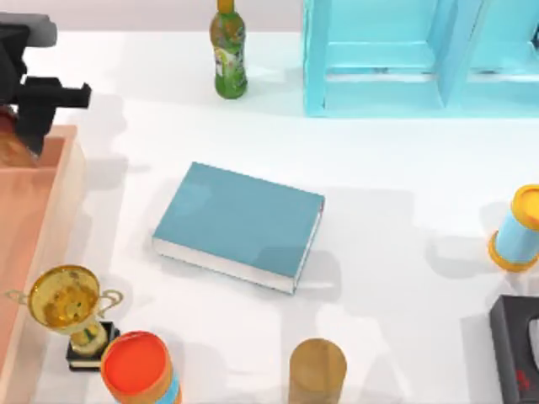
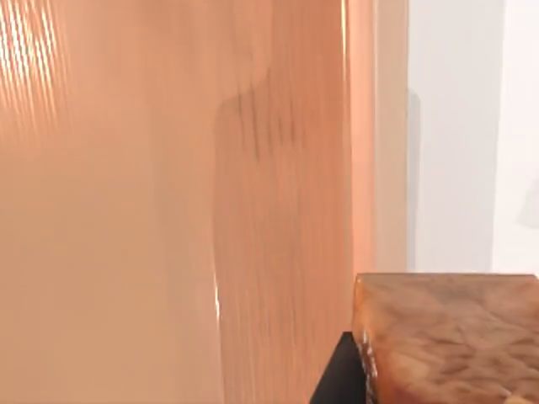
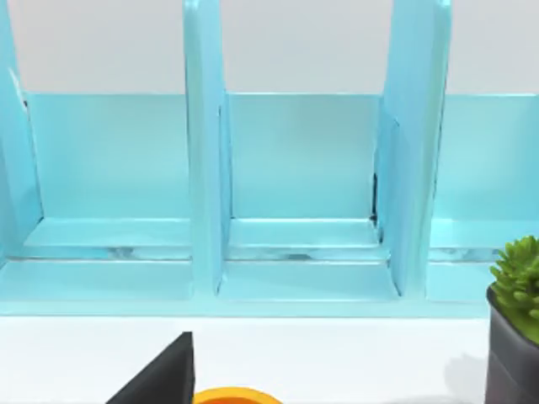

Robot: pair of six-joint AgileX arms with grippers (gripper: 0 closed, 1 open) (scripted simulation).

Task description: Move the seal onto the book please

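Note:
The seal (image 1: 12,145), a reddish-brown block, is at the table's far left over a salmon tray (image 1: 50,210). My left gripper (image 1: 29,126) is shut on it. In the left wrist view the seal (image 2: 450,337) shows close up, with one dark finger (image 2: 337,383) against its side and the tray's side wall behind it. The book (image 1: 240,223), light teal with white page edges, lies flat mid-table, well to the right of the seal, with nothing on its cover. A dark part of my right gripper (image 3: 164,379) faces the cyan shelf (image 3: 295,168).
Along the back stand a green bottle (image 1: 228,50) and the cyan shelf unit (image 1: 404,59). In front are a gold trophy (image 1: 72,311), an orange-lidded can (image 1: 136,366) and a tan cylinder (image 1: 317,370). At right are a yellow-blue cylinder (image 1: 518,227) and a black box (image 1: 515,353). A potted plant (image 3: 515,328) stands near the shelf.

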